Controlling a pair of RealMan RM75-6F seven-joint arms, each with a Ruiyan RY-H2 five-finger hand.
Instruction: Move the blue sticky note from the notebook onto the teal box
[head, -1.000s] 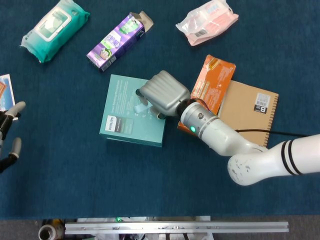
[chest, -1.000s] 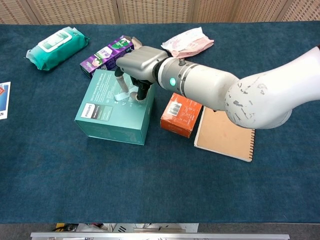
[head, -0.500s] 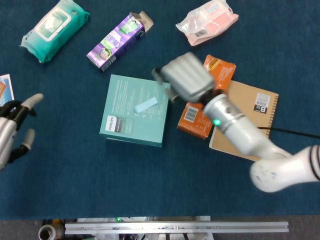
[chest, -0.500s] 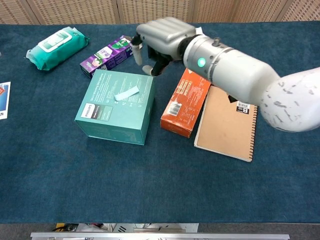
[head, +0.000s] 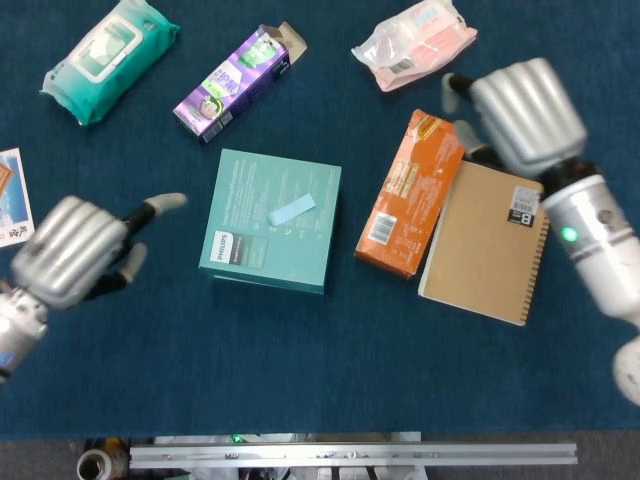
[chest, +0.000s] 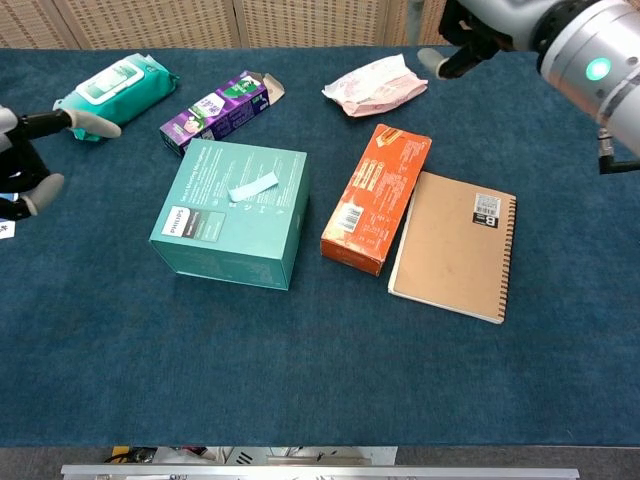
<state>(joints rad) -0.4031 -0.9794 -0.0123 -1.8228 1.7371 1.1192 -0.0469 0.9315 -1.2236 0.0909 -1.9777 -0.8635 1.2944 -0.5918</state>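
The blue sticky note (head: 292, 210) (chest: 253, 186) lies flat on top of the teal box (head: 250, 250) (chest: 215, 240), with nothing touching it. The brown spiral notebook (head: 490, 250) (chest: 450, 250) lies to the right with a bare cover. My right hand (head: 520, 112) (chest: 470, 30) hovers above the notebook's far corner, fingers apart and holding nothing. My left hand (head: 80, 250) (chest: 30, 150) is left of the teal box, fingers spread, holding nothing.
An orange box (head: 410, 200) (chest: 372, 200) lies between the teal box and the notebook. At the back are a purple carton (head: 235, 82) (chest: 215, 110), a green wipes pack (head: 108, 55) (chest: 115, 85) and a pink packet (head: 415, 42) (chest: 372, 85). A card (head: 12, 195) lies at the left edge.
My right hand let go of the sticky note on the teal box, then rose and pulled back right beyond the notebook. My left hand moved in toward the teal box.
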